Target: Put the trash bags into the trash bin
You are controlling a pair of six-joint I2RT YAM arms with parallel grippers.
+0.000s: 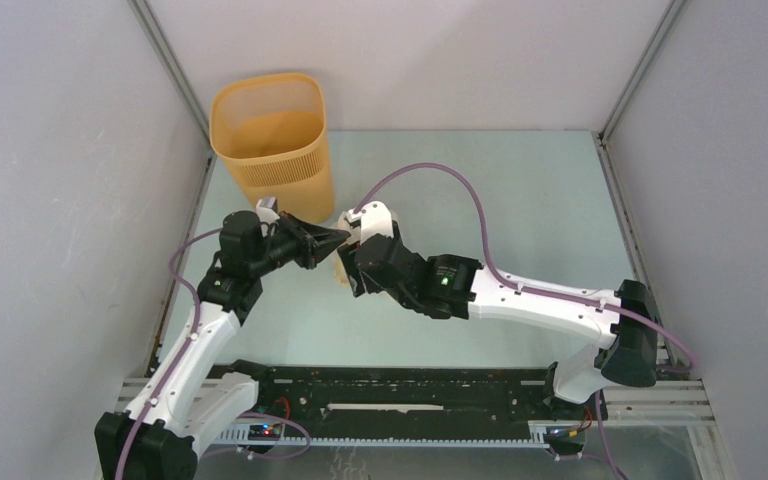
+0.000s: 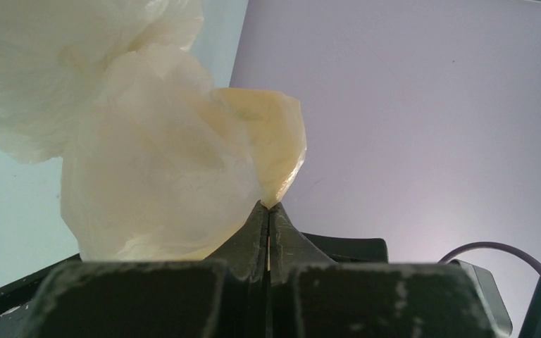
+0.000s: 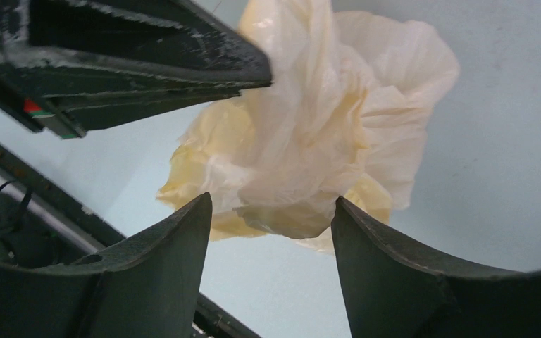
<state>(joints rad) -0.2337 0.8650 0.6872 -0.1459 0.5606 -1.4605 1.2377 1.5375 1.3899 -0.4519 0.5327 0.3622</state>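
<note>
Left gripper [image 2: 269,205] was clamped tight on a fold of the bag [image 3: 324,127], bunched between both grippers left of the table's [image 1: 520,200] middle. Right gripper [image 3: 271,199] had its jaws apart around the lower bunch, gripping nothing. Best play, I'd say: gather those loose folds, then lift clear over the bin [image 1: 280,170] at the far left corner. Count: two grippers, one bag, one bin.
</note>
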